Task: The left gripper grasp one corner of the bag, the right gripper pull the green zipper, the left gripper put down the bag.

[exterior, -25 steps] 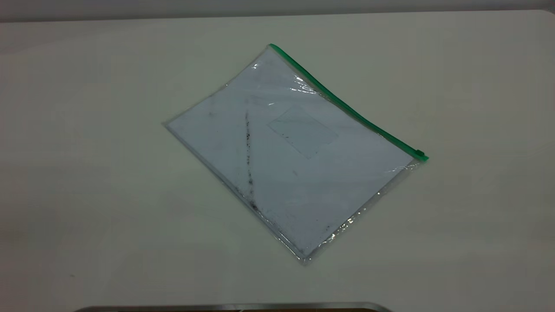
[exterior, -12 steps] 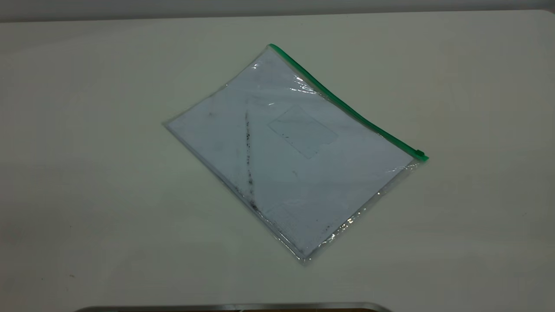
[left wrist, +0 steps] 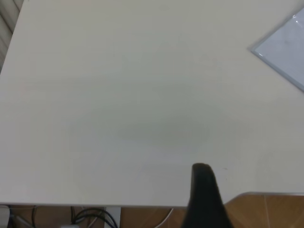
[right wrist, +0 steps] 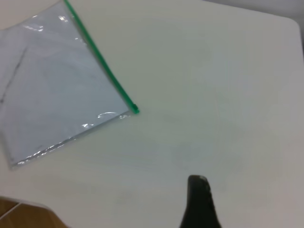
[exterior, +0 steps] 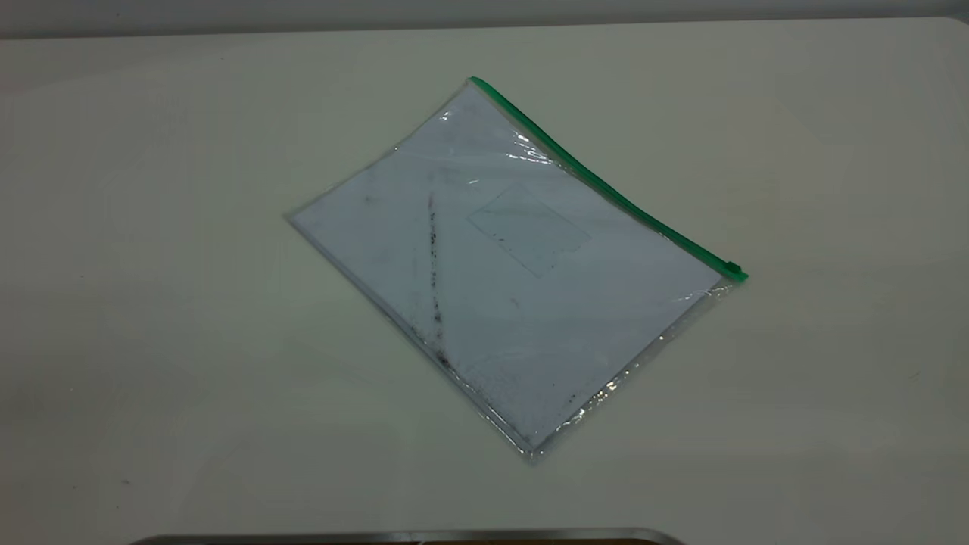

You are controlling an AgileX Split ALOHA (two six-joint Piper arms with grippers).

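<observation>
The bag (exterior: 515,265) lies flat and askew in the middle of the table, a clear pouch with a white sheet, a dark smudge line and a small pocket. The green zipper (exterior: 606,185) edges its far right side, with the slider tab (exterior: 733,268) at the right corner. Neither gripper shows in the exterior view. The left gripper (left wrist: 203,173) shows only as a black tip over the table's near edge, far from the bag's corner (left wrist: 285,47). The right gripper (right wrist: 198,186) also shows as a black tip above bare table, apart from the bag (right wrist: 57,85) and slider tab (right wrist: 135,109).
The pale table (exterior: 151,341) spreads on all sides of the bag. A metal-edged strip (exterior: 409,536) lies at its near edge. The left wrist view shows wooden floor (left wrist: 266,211) and cables (left wrist: 90,217) beyond the table edge.
</observation>
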